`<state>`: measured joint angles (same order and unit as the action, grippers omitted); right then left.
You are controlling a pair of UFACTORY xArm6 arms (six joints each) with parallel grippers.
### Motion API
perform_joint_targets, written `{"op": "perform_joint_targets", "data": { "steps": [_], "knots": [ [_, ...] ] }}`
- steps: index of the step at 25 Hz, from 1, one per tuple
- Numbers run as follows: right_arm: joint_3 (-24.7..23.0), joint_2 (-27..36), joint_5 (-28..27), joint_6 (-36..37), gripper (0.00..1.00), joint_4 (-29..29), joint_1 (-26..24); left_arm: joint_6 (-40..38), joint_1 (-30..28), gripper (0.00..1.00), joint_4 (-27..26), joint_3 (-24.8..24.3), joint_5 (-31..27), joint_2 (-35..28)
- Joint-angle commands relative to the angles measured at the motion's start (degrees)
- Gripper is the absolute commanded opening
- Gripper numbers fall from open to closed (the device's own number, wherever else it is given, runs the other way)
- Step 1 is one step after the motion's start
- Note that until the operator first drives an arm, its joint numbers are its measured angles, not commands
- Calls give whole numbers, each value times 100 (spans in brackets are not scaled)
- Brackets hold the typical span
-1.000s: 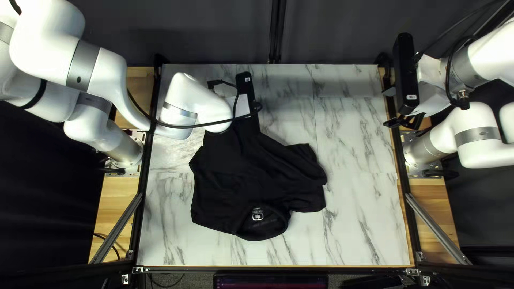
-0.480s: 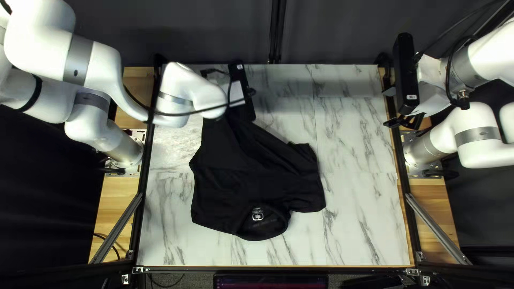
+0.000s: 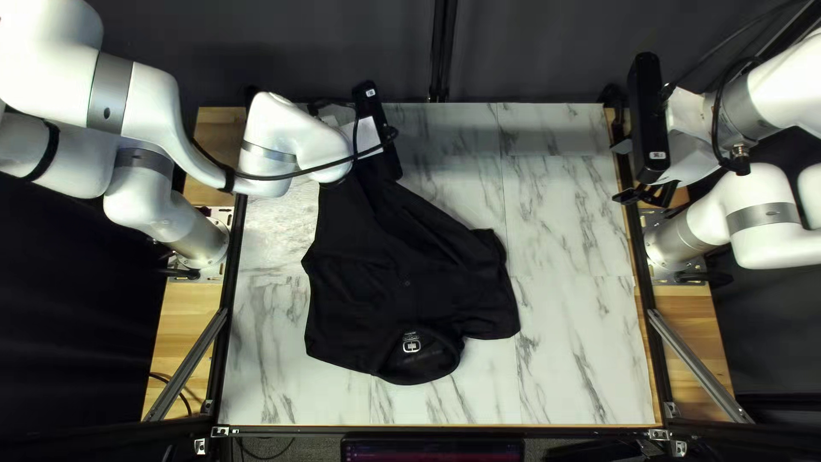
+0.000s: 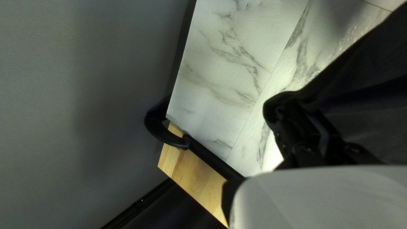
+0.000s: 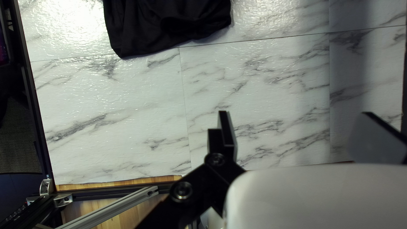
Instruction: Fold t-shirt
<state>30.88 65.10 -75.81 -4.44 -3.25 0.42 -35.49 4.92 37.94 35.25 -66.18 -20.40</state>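
Marbled tabletop [image 3: 564, 248] spreads wide between black T-shirt [image 3: 402, 274] and right edge [image 3: 640, 316]

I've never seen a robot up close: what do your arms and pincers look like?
My left arm and right arm are white, with smooth, rounded segments and grey bands. Each has a black cable and, near its end, a black box with a small white label. My right pincer is black, with flat fingers and round bolts on its links.
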Motion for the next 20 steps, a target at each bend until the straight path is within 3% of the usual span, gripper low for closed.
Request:
{"op": "perform_joint_targets", "data": {
  "steps": [1, 20],
  "knots": [
    [0, 0, 0, 0, 100, 0, 0, 206, 311, 0, 87, 211, -2, -34],
    [0, 0, 0, 0, 100, 0, 0, 68, 903, 0, 313, 390, 133, 129]
  ]
}}
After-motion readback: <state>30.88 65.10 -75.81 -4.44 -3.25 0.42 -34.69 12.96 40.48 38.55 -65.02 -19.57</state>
